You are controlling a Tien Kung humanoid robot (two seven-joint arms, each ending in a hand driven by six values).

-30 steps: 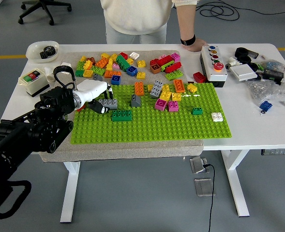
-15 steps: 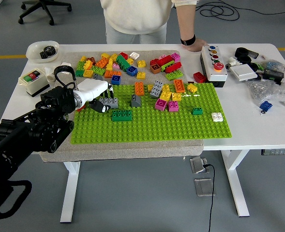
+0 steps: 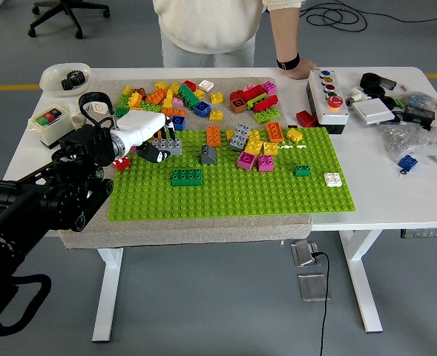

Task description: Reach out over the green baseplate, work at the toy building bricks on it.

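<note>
The green baseplate (image 3: 233,194) lies on a grey mat in the middle of the table. My left hand (image 3: 157,145), white with black fingers, reaches in from the left over the plate's far left corner. Its fingers are curled around a grey brick (image 3: 172,146), held just above the studs. A dark green brick (image 3: 187,176) sits on the plate just in front of the hand, and a grey sloped brick (image 3: 208,154) stands to its right. Orange, grey, yellow and pink bricks (image 3: 254,145) cluster along the plate's far edge. My right arm is out of view.
Loose bricks (image 3: 181,98) are heaped on the mat behind the plate. A small green brick (image 3: 302,170) and a white brick (image 3: 332,179) sit on the plate's right side. A button box (image 3: 328,96) stands at the back right. A person's hand (image 3: 300,70) rests on the table's far edge.
My left hand has risen and drawn back toward the plate's far left corner, and the grey brick has moved with it. The person's hand has stayed still.
</note>
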